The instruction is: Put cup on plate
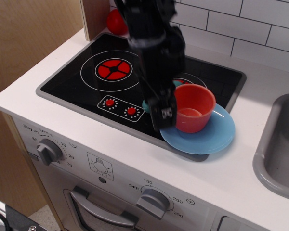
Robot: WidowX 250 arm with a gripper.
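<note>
The red-orange cup point(195, 108) stands upright on the light-blue plate point(216, 137), on the plate's left half at the stove's front right corner. My black gripper point(167, 113) hangs from above right beside the cup's left side and is blurred by motion. Its near finger point(162, 115) sits just off the cup's left wall; the other finger is hidden behind it. The jaws look parted, with nothing held. The cup's handle is hidden.
A teal toy point(147, 104) peeks out behind the gripper on the black stovetop point(77, 82). A red ball point(115, 21) lies at the back by the wooden panel. A grey sink point(279, 149) is at the right. The counter's front edge is close below the plate.
</note>
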